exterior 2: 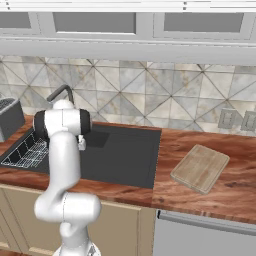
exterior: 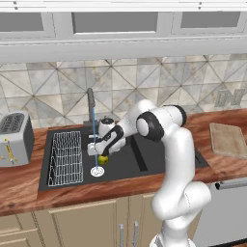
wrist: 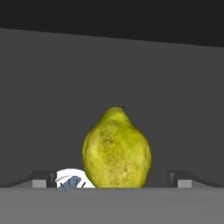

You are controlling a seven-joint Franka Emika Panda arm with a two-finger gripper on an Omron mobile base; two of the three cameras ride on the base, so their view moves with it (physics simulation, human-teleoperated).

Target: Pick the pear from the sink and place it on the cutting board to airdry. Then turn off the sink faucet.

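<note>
Hand view: small yellow-green speckled pear [wrist: 117,148] sits dead centre on the dark basin floor, stem end up, framed between the two dark finger tips [wrist: 43,178], which stand wide apart on either side. Neither tip touches the fruit, so the hand is spread wide and holding nothing. Round silver drain [wrist: 70,180] peeks out just beside the pear's lower left.

Left base view: white arm reaches down into the wide matte black rectangular sink [exterior: 144,166], hand [exterior: 102,155] low in the basin right over the pear [exterior: 103,159], of which a sliver shows. Drain [exterior: 97,171] lies just in front of it. Thin blue water stream [exterior: 93,140] runs from the tall slim dark grey faucet [exterior: 90,100] straight down to the drain, so the water is on. White wire rack [exterior: 65,157] fills the sink's left section. Silver toaster [exterior: 15,138] stands on the reddish wood bench [exterior: 29,185] to the left. Light tan rectangular wooden cutting board [exterior: 228,139] lies on the bench well to the right of the sink, nothing on it.

Right base view: arm blocks the basin's left part; cutting board [exterior 2: 200,168] lies angled on the bench right of the sink [exterior 2: 125,155]. Wall outlets [exterior 2: 227,118] sit on the tiled backsplash above.
</note>
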